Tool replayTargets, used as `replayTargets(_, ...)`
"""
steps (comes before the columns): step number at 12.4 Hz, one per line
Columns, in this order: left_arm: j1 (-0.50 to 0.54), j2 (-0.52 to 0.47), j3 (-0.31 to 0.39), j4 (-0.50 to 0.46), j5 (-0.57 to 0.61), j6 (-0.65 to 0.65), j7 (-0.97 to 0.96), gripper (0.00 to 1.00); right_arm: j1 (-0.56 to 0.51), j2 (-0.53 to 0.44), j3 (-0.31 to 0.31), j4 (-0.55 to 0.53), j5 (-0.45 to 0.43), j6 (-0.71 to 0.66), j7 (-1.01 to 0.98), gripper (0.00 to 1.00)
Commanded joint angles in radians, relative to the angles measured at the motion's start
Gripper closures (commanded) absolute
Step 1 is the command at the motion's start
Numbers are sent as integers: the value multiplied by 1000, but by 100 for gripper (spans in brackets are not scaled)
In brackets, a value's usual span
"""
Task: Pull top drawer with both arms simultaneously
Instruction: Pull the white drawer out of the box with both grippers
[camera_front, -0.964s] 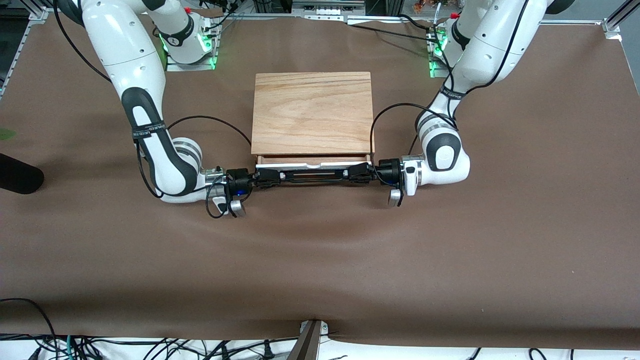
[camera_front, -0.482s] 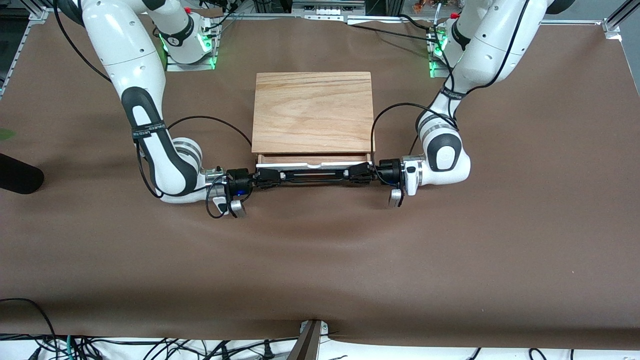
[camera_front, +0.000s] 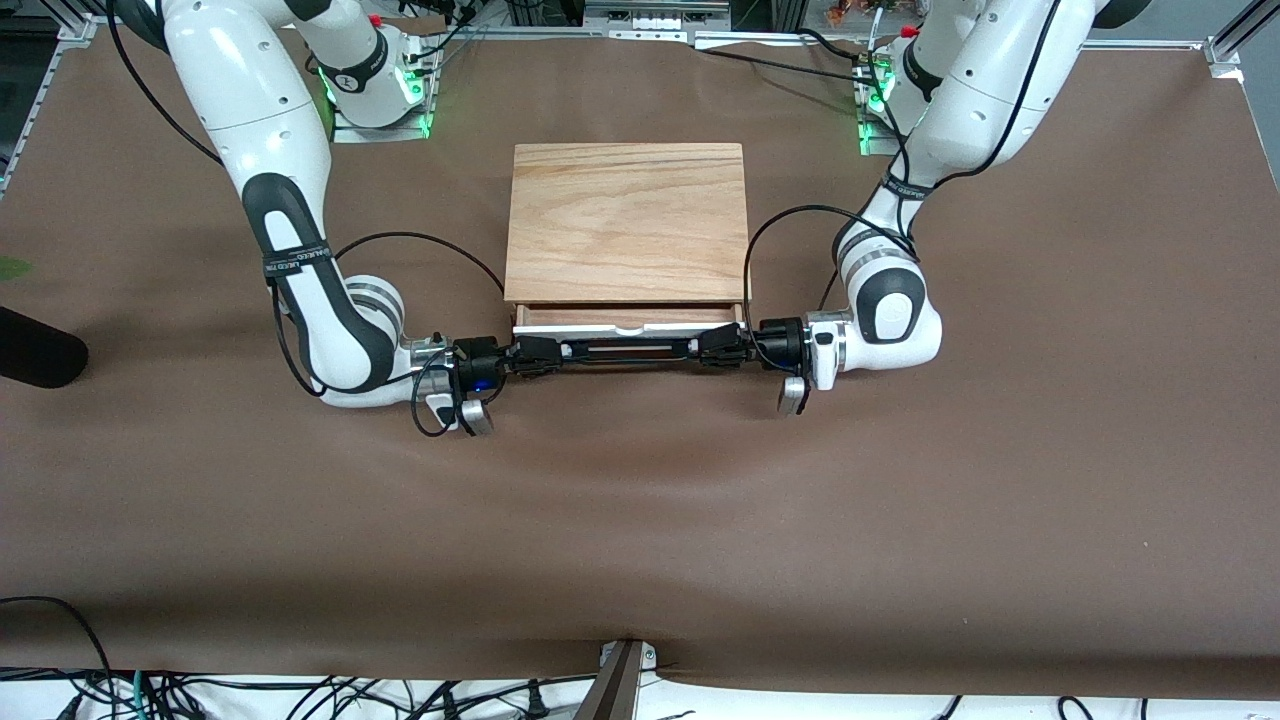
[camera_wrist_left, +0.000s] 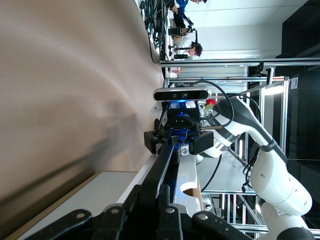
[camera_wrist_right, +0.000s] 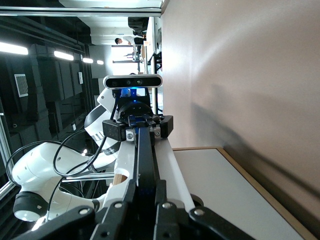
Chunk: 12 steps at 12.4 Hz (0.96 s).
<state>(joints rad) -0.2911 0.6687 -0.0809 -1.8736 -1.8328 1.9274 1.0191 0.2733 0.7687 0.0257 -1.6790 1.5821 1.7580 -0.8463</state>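
Tools clamp my drawer (camera_front: 628, 318) handle (camera_front: 625, 350) mid-frame: right tool (camera_front: 540, 356) and left tool (camera_front: 716, 350) at its ends, drawer slightly open.

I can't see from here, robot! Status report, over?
Left gripper and right gripper shut on long black bar handle. White-fronted wooden top drawer barely open. Nothing in the way.

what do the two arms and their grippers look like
Both arms are glossy white, rounded, jointed shells with black elbow patches and a thin black lettered band. Black cables loop along each to its wrist. The left gripper and right gripper are black blocks with a silver wrist camera bracket; a blue light glows by the right one.
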Motion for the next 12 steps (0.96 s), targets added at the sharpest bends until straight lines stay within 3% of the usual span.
replayTargets(1,13,-31,6,31,-103,-18,7,100,-42,-37,17,44,43,-61,115,100)
replayTargets(12,18,-21,23,68,-94,-16,-62,100,-51,-32,16,61,47,-65,124,100)
